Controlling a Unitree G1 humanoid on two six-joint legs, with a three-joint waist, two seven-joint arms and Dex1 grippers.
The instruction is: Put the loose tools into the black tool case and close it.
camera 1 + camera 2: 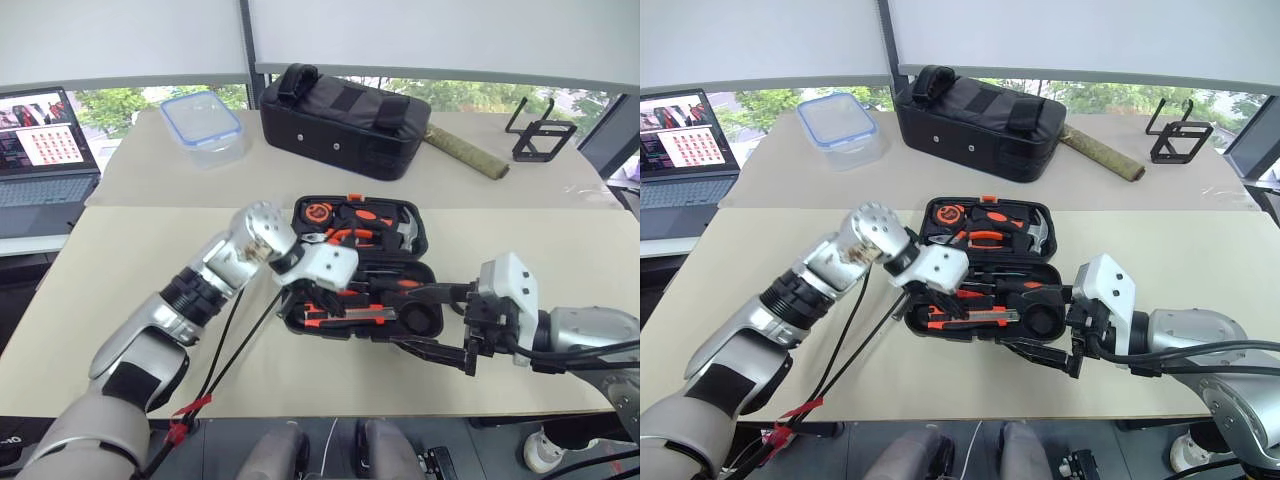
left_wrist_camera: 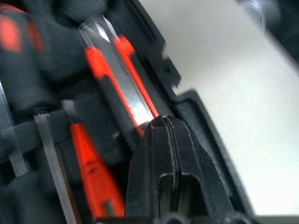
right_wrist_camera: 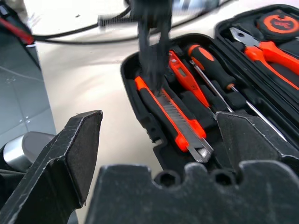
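1. Left gripper (image 1: 300, 297) jaws pressed together, empty, tips down on or just over the orange-black utility knife (image 3: 172, 117) in the near half of the case; contact cannot be told.
2. Right gripper (image 1: 440, 322) jaws spread wide, holding nothing, hovering level at the right end of the near half, one finger over the case's edge, the other just off its front rim.
3. Black tool case (image 1: 418, 237) lies open flat on the beige table (image 1: 130, 290), mid-table, both halves up. Far half holds the tape measure (image 1: 318, 212), orange-handled pliers (image 1: 352, 236) and hammer (image 1: 405, 233).
4. Near half: knife sits in its slot along the front edge. Beside it a small all-red screwdriver (image 3: 188, 79) and a black-and-orange-handled screwdriver (image 3: 210, 66) lie in the moulded slots. Second black-and-orange one: cannot pick it out for sure.
5. A round dark thing (image 1: 421, 320) sits at the right end of the near half, maybe the tape roll or just its recess; cannot tell.
6. No loose tools seen on the table around the case. Bigger black bag (image 1: 345, 120), plastic box (image 1: 204, 124) and laptop (image 1: 45, 160) are well apart at the back.
7. Judgement: loading looks done or nearly so; the left gripper seems to be seating the knife.
8. Left to do: clear both grippers off the case, fold one half over the other, snap the latch. Lid not yet started.
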